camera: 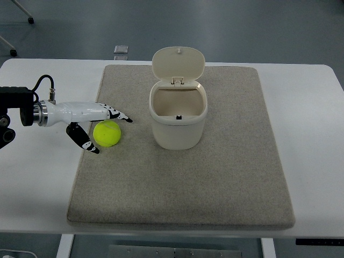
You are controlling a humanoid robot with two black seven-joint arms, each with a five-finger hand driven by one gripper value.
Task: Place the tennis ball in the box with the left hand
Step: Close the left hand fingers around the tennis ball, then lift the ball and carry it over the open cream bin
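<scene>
A yellow-green tennis ball (107, 133) lies on the grey mat (215, 177), left of the cream box (178, 114). The box stands upright with its lid (178, 64) flipped open toward the back. My left hand (99, 126) comes in from the left edge, white with black fingertips. Its fingers are spread: the upper fingers (119, 115) reach over the ball's top left and the thumb (84, 140) sits below and left of it. The hand is beside the ball, not closed on it. The right arm is out of view.
The mat lies on a white table (312, 134). A small grey object (121, 49) lies on the floor beyond the table's far edge. A black cable (44, 81) loops above my left wrist.
</scene>
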